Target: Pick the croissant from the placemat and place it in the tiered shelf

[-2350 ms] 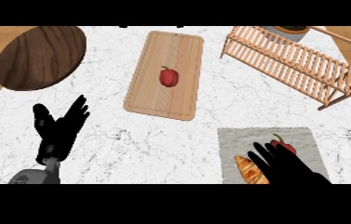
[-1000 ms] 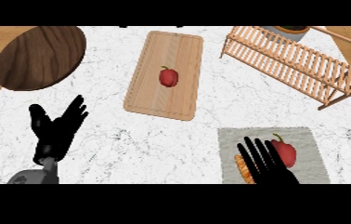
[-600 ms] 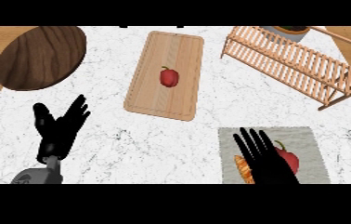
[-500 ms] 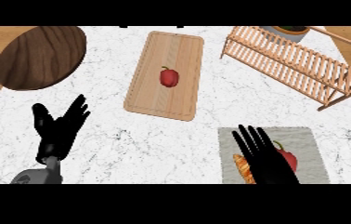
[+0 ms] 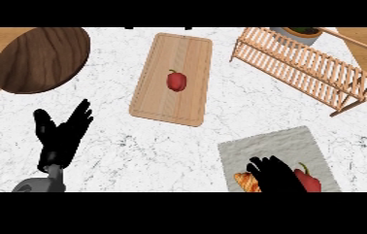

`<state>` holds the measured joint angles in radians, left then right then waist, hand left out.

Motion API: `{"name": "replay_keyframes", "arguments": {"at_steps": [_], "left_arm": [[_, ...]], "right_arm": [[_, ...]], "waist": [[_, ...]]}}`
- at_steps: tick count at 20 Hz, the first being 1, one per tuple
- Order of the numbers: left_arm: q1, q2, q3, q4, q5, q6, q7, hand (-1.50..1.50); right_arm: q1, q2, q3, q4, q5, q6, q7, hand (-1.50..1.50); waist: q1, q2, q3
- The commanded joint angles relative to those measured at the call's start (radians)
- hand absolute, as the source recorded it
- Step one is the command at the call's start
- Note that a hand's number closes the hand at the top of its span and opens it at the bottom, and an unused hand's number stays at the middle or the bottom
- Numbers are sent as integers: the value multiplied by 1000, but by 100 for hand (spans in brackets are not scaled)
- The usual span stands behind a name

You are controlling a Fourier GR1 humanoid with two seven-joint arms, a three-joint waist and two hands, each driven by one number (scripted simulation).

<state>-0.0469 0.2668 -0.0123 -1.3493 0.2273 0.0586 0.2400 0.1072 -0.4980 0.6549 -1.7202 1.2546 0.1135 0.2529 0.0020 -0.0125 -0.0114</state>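
The croissant (image 5: 246, 182) lies on the grey placemat (image 5: 269, 143) at the lower right, with only its left end showing. My right hand (image 5: 278, 177) sits on top of it, fingers curled down over its right part. A red pepper (image 5: 309, 178) lies on the mat just right of the hand. The wooden tiered shelf (image 5: 301, 65) stands at the upper right, well away from the hand. My left hand (image 5: 63, 136) rests open at the lower left, fingers up.
A wooden cutting board (image 5: 174, 80) lies in the middle with a second red pepper (image 5: 175, 80) on it. A dark round wooden board (image 5: 39, 58) sits at the upper left. A pot (image 5: 297, 33) stands behind the shelf.
My right hand has pulled back toward the lower edge, and its straight fingers have curled down over the croissant. The left hand has not moved.
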Motion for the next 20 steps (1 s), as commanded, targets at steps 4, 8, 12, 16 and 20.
{"name": "replay_keyframes", "arguments": {"at_steps": [4, 8, 12, 16, 20], "left_arm": [[3, -20, -10, -37, -16, 27, 86, 0], [-3, -50, 0, 63, -39, 26, -37, 0], [4, -15, 8, -3, -8, 2, 30, 0], [-4, 4, 20, 6, -8, -6, 31, 0], [-22, -23, -7, -4, -17, 2, 50, 0]], "right_arm": [[69, 19, 33, 79, 20, -128, -85, 150], [16, 149, -3, 46, -63, -55, -30, 150], [22, 401, -217, 15, -248, -27, 245, 150], [-70, 488, -282, -40, -298, -89, 429, 150], [-345, 494, -320, -42, -262, -172, 635, 150]], "waist": [[-2, 12, 12], [-1, 16, 11], [-3, 31, 15], [7, 27, 12], [35, 18, 10]]}}
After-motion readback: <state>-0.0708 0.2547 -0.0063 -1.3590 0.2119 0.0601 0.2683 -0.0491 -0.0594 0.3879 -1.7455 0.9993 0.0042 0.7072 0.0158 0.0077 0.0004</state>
